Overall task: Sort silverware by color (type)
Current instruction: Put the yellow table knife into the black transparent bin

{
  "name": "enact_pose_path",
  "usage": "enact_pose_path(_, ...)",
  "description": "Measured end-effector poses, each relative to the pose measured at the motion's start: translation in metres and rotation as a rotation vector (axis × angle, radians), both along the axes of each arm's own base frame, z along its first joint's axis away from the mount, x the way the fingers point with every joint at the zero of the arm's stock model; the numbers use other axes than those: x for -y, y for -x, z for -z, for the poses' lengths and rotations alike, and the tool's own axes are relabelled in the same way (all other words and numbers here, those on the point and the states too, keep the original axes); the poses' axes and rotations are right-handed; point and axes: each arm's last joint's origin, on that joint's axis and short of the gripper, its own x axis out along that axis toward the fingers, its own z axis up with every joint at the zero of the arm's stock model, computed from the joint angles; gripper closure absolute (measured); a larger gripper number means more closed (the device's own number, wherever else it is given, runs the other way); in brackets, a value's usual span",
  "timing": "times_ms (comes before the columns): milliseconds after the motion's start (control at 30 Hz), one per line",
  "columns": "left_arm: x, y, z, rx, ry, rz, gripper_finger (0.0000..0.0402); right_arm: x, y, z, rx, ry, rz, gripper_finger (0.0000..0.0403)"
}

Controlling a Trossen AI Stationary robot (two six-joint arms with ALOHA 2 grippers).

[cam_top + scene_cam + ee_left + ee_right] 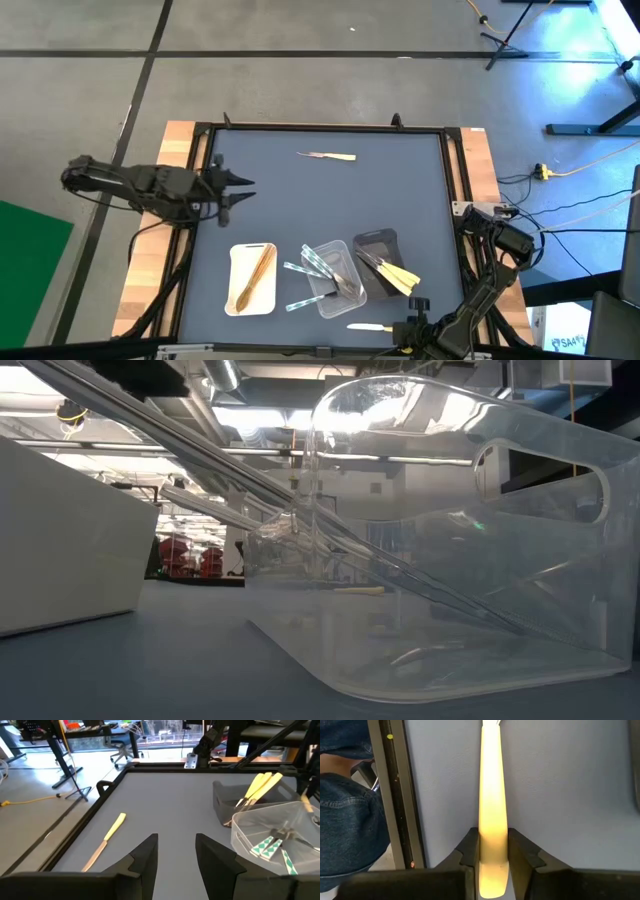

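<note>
On the grey mat just front of the black tray [375,243], the right gripper [492,851] apparently clamps a cream knife [491,810] lengthwise between its fingers; left gripper [176,851] waits, fingers apart.

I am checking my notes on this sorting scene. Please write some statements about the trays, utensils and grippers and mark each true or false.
1. The right gripper has its fingers around a pale yellow utensil. True.
2. The white tray holds clear utensils. False: it holds brown wooden ones.
3. The left gripper holds a utensil. False: it is open and empty.
4. One utensil lies alone at the far side of the mat. True.
</note>
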Motion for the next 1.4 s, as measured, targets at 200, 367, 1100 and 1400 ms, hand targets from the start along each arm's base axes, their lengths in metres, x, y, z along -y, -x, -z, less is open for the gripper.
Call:
enact_pose_path(200,-0.005,0.031,-0.002,0.012,0.002,0.012,0.0276,0.0,0.0,0.0,-0.012,-0.007,0.0,0.0346)
enact_pose_path(367,-0.008,0.048,-0.001,0.011,-0.017,0.023,0.0276,0.0,0.0,0.0,-0.024,-0.014,0.0,0.0348)
enact_pose_path(1100,-0.006,0.043,0.099,0.25,-0.069,0.073,0.0276,-0.012,-0.014,-0.097,-0.131,-0.057,-0.029,0.0349)
enact_pose_path(1400,-0.004,0.035,0.124,0.345,-0.163,0.099,0.0276,-0.005,-0.01,-0.164,-0.125,-0.081,-0.026,0.0349)
